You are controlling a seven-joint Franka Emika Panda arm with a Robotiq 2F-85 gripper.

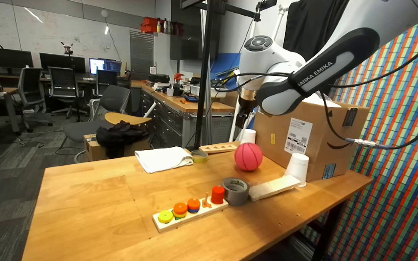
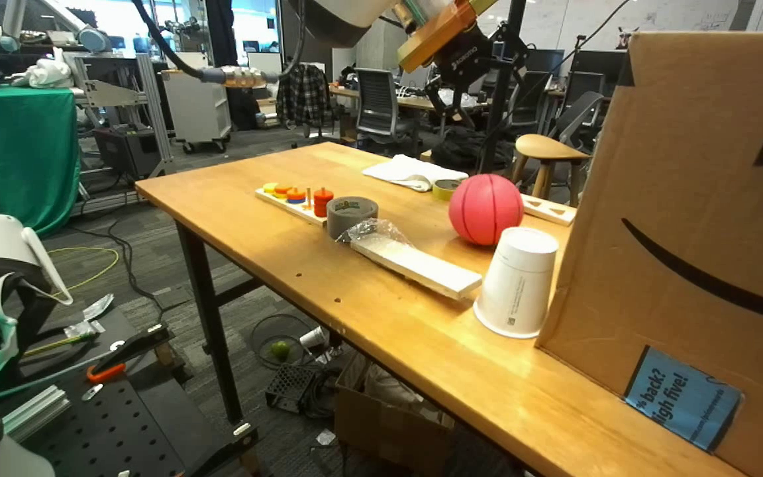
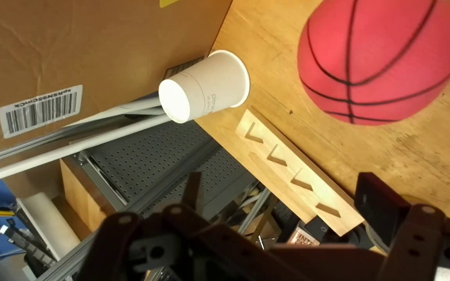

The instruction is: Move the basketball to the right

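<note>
The basketball is a pink-red ball with dark seams. It rests on the wooden table [image 1: 96,195] in both exterior views [image 1: 248,156] [image 2: 486,209], and shows at the upper right of the wrist view [image 3: 377,62]. My gripper [image 1: 242,122] is in the air above the far side of the table, higher than the ball and apart from it. It also shows in an exterior view [image 2: 453,111]. In the wrist view its fingers [image 3: 283,187] are wide apart with nothing between them. The ball lies outside the space between the fingers.
A large cardboard box [image 1: 285,127] stands beside the ball. White cups stand near it [image 1: 248,136] [image 2: 519,281]. A slotted wooden board [image 3: 299,168], yellow tape [image 1: 199,156], a white cloth [image 1: 163,158], grey tape [image 1: 235,192], a wooden block [image 1: 274,187] and a stacking toy [image 1: 191,214] surround the ball.
</note>
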